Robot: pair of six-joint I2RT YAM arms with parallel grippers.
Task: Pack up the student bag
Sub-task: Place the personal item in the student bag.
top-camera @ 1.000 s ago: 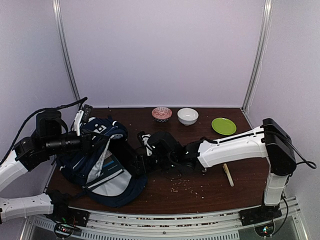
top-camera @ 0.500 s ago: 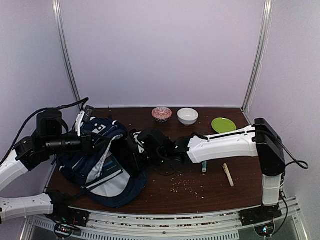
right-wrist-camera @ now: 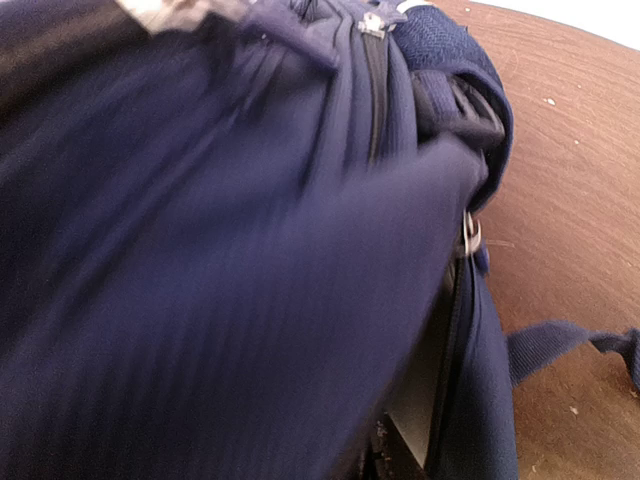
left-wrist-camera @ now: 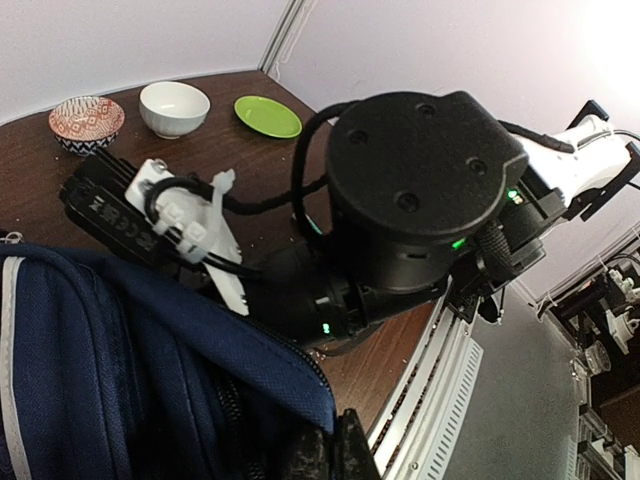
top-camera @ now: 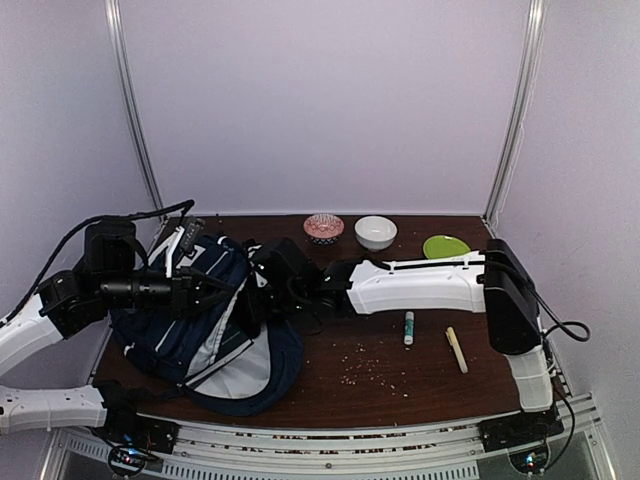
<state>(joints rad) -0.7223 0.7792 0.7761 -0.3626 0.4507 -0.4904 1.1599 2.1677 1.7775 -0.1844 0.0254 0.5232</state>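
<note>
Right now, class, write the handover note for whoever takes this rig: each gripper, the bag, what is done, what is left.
Left gripper: shut on the edge of the student bag.
Right gripper: at the bag's opening; open or shut, cannot tell.
Bag: lies at the left of the table.
Done: unclear, its inside is hidden.
Left: likely the white tube and pale stick, both on the table right of the bag.

The white-and-black left arm (top-camera: 45, 325) comes in from the left edge with its dark forearm level. The black two-finger left gripper (top-camera: 212, 287) is clamped tight, fingers (left-wrist-camera: 322, 452) pressed together. The white right arm (top-camera: 420, 285) is folded at the elbow and stretches flat across to the left. The right gripper (top-camera: 256, 292) points left, close to its partner, its jaws hidden.
</note>
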